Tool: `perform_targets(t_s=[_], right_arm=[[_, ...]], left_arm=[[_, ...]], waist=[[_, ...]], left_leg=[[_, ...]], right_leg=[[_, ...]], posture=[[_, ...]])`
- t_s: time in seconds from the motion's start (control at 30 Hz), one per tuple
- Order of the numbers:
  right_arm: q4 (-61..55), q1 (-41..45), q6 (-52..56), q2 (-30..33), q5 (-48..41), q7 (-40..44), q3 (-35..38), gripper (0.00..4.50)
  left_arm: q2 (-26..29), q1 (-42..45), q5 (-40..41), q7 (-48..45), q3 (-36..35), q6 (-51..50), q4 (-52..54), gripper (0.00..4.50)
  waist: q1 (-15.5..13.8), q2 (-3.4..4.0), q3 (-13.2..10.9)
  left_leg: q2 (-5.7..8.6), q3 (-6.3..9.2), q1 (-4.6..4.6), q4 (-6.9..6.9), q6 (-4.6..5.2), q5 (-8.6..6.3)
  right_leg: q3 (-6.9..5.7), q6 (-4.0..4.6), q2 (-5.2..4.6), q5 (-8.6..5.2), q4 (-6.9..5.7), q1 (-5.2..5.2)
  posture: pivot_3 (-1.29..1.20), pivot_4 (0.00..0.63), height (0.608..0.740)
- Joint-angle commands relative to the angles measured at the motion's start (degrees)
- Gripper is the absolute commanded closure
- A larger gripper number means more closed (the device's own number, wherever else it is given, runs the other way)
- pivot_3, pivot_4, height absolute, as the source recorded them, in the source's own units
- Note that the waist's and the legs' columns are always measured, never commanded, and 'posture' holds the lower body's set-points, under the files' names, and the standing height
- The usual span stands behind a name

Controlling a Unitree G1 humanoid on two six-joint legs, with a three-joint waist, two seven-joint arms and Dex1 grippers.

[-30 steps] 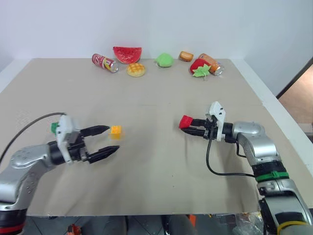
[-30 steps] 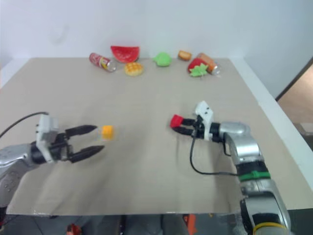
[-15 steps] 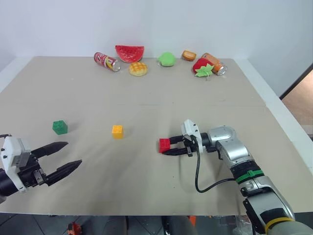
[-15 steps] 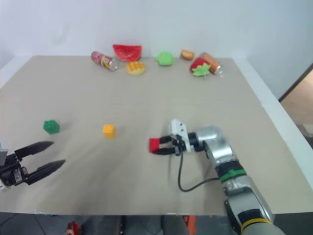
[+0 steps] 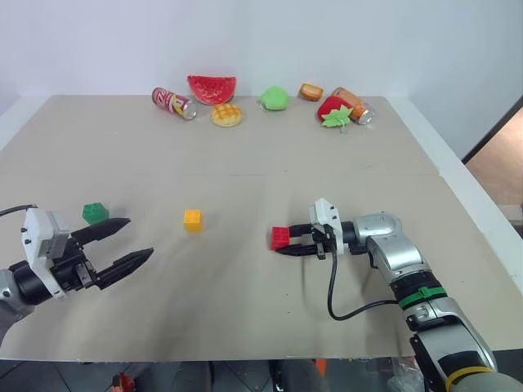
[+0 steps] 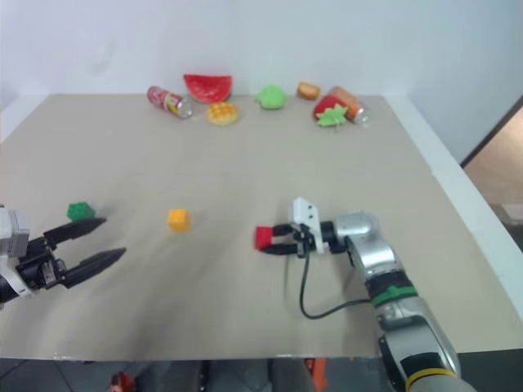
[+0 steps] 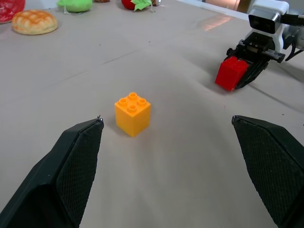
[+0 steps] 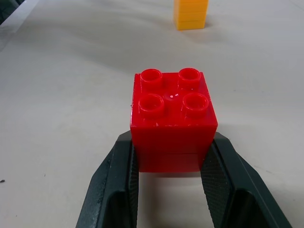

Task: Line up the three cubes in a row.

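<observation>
The left pincer [image 5: 122, 242] reaches in from the left edge, held about level and pointing right and a little away, its two black fingers spread wide with nothing between them. The green cube [image 5: 95, 213] sits just beyond its upper finger, apart from it. Ahead of the spread fingers, clear of both tips, stands the yellow cube [image 5: 192, 220], studs up.

Further right, the right pincer [image 5: 289, 245] lies low over the tabletop [image 5: 270, 163], pointing left and tipped slightly down, its forearm bent in from the right. It pinches the red cube [image 8: 173, 118] by its two sides, studs up, with the yellow one beyond it in line with the fingers. Whether the red cube's base touches the surface is hard to tell. A black cable [image 5: 335, 294] loops under that wrist.

The left arm is cut off by the picture's edge.

The tabletop is plain beige board against a white wall. Well past both pincers, at the far edge, lie toy foods and two cans [image 5: 174, 103].
</observation>
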State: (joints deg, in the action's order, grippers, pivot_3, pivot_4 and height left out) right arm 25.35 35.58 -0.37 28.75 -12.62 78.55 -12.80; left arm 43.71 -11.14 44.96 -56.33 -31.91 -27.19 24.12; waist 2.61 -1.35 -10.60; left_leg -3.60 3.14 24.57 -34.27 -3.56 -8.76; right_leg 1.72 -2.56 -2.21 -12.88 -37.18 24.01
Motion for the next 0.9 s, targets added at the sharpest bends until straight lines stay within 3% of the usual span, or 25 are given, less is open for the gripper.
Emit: perform_targets(t_s=[0.03, 0.43, 0.5, 0.7, 0.9], right_arm=[[-0.96, 0.18, -0.62, -0.51, -0.24, 1.34, 0.09, 3.28], [5.61, 2.58, -3.79, -3.0, 2.87, 1.81, -1.08, 3.28], [9.5, 4.07, -5.11, -3.85, 4.37, -0.31, -0.72, 2.23], [11.05, 5.57, -5.65, -3.2, 4.85, 1.01, -0.18, 0.17], [2.6, 4.62, 0.42, 3.19, 0.68, 7.91, 1.67, 0.17]], left_arm=[[0.82, -0.19, 0.94, 0.27, -1.19, -0.47, 0.7, 0.0], [-0.47, -4.78, 1.78, 1.84, -3.33, -0.46, 3.92, 0.0], [-0.56, -5.54, 1.94, 2.04, -3.86, -0.4, 4.3, 0.0], [-0.74, -5.28, 1.89, 3.18, -4.58, -0.23, 3.77, 0.0], [-4.33, -3.54, 6.4, 9.44, -6.74, -2.85, 0.8, 0.0]], waist=[[0.0, 0.0, 0.0], [0.0, 0.0, 0.0], [0.12, -0.02, 0.01], [0.13, -0.03, 0.02], [-0.11, 0.0, 0.0]], left_leg=[[0.0, 0.0, 0.0, 0.0, 0.0, 0.0], [-0.01, 0.0, -0.02, -0.02, 0.0, 0.0], [-0.01, -0.01, -0.05, -0.02, 0.0, 0.0], [-0.02, 0.01, -0.3, -0.12, -0.03, 0.04], [0.02, -0.02, -0.27, -0.23, -0.15, 0.13]], right_leg=[[0.0, 0.0, 0.0, 0.0, 0.0, 0.0], [0.0, 0.01, 0.01, 0.01, -0.01, -0.02], [0.01, 0.01, 0.01, 0.01, -0.01, -0.03], [0.01, 0.24, 0.02, 0.24, -0.02, -0.18], [0.02, 0.27, -0.08, 0.26, -0.01, -0.04]], posture=[[0.0, 0.15, 0.74], [0.0, 0.15, 0.74], [0.0, 0.15, 0.74], [0.0, 0.15, 0.74], [0.0, 0.15, 0.74]])
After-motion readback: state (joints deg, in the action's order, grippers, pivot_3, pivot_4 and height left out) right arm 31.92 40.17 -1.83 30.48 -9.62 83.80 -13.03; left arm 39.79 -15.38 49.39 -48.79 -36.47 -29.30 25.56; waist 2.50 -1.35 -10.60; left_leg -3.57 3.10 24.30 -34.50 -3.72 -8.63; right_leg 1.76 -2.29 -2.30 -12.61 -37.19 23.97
